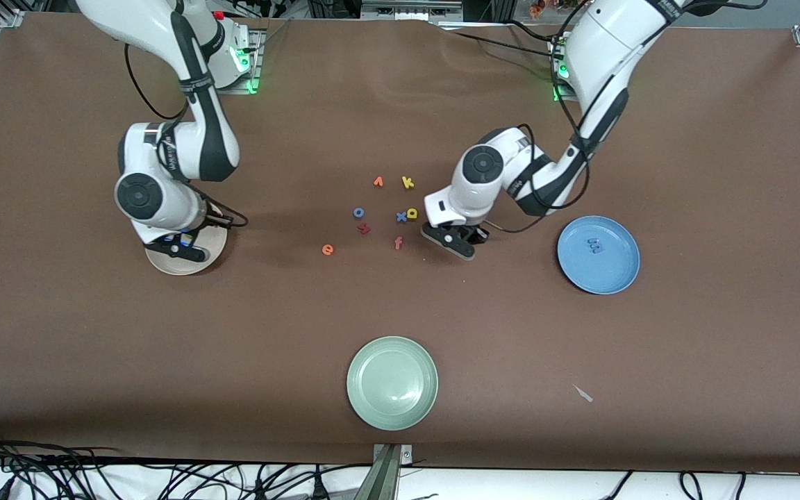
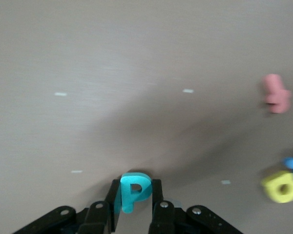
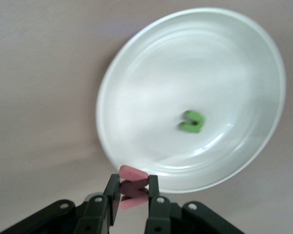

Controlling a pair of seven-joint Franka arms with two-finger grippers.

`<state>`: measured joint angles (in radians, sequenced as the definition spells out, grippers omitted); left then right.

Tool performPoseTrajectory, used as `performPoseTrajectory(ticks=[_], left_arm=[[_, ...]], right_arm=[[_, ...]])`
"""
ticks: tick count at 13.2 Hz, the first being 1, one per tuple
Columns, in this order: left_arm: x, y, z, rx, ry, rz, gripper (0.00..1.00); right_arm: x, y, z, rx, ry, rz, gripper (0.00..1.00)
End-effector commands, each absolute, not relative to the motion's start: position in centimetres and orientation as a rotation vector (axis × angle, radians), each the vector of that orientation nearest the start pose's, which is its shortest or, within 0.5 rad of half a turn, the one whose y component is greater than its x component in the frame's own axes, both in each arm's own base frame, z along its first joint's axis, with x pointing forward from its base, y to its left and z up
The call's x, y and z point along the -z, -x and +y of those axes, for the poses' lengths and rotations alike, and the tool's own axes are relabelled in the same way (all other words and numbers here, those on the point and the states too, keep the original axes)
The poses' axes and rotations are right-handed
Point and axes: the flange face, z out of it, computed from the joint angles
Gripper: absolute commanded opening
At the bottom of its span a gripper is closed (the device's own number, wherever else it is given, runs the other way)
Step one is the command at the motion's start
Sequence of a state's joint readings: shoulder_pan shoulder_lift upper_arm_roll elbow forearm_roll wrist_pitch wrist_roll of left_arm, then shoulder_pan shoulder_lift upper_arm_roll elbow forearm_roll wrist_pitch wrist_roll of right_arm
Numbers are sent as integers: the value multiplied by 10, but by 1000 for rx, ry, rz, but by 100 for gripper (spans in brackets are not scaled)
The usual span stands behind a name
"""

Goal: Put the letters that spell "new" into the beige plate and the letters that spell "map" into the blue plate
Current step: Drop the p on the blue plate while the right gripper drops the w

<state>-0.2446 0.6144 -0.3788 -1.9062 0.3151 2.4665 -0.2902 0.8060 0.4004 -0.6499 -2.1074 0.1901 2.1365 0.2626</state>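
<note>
- Grip first: left hand clenched on the teal p, pinched across its body, letter standing upright between the pads.
- Foam by the look of it, so judged near weightless, soft and easily squashed; best pinched lightly across a thick stroke, never over a thin tail; likely to cling to the pads when let go.
- Left hand low over the surface, wrist bent downward, forearm reaching in from its base; placed just beside the loose letters, between them and the blue plate.
- Blue m already lying in the blue plate.
- Yellow a on the surface touching the blue x, toward the right arm's end from the blue plate; not yet collected.
- Orange e on the surface, farther again from the blue plate toward the right arm's end.
- Right hand clamped on the pinkish-red w, pointing down at a tilt over the rim of the beige plate, well apart from the blue plate.
- Green n resting inside the beige plate.
</note>
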Motion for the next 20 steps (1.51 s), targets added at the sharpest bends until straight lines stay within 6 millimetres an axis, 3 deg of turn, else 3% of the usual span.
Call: performPoseTrajectory(ticks=[1,2,5,7,9,12,14,15,16,17,20], left_arm=[[-223,-550,-296,-15,2966,902,5],[-230,-562,-270,-33,2942,935,5],[-240,-595,-176,-91,2894,1038,6],[-234,-605,-126,-116,2881,1101,6],[-232,-610,-87,-133,2877,1129,6],[-208,-583,-75,-243,2877,1188,7],[-203,-572,-83,-266,2882,1193,15],[-202,-572,-83,-268,2886,1187,36],[-203,-573,-83,-263,2887,1184,63],[-208,-576,-84,-250,2884,1181,100],[-227,-586,-84,-196,2893,1129,100]], right_arm=[[-238,-538,86,-425,3266,341,93],[-243,-542,87,-409,3263,344,100],[-274,-565,103,-333,3254,291,100],[-297,-580,149,-287,3238,181,100],[-292,-582,187,-269,3183,157,100],[-291,-575,233,-215,3117,109,100],[-286,-568,269,-137,3090,84,100],[-278,-566,278,-123,3089,118,100],[-270,-564,291,-97,3074,155,100],[-260,-563,300,-62,3066,184,100],[-236,-558,333,-53,3062,175,100]])
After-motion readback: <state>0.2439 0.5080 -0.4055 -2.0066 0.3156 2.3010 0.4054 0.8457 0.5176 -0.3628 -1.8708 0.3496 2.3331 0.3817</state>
